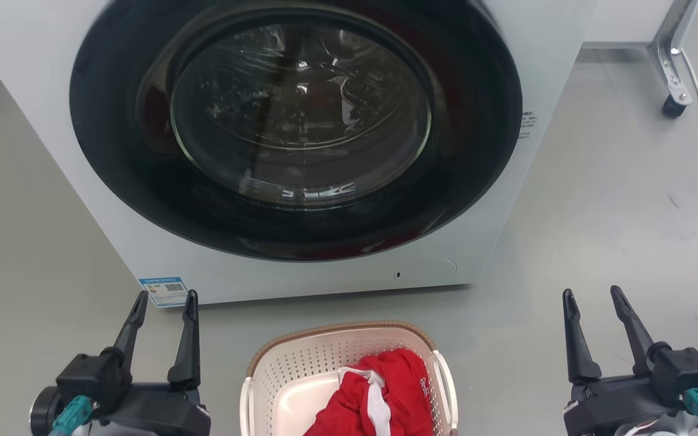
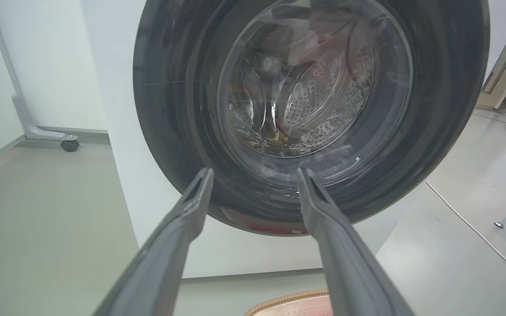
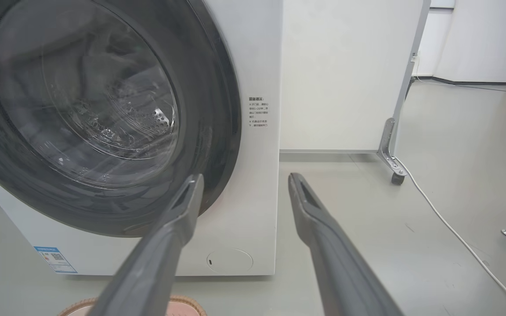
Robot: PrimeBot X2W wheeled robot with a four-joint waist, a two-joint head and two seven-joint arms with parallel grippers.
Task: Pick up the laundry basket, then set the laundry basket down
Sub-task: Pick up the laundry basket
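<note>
The left gripper (image 1: 165, 298) sits at the lower left of the head view. Its two long dark fingers (image 1: 186, 345) point up the frame, spread apart and leaning slightly toward the centre. The right gripper (image 1: 592, 293) mirrors it at the lower right, its fingers parted just as wide and tilted a little to the left. In each wrist view, the left gripper (image 2: 254, 175) and the right gripper (image 3: 245, 179) show their fingers rising from the bottom edge with a wide gap between the tips.
</note>
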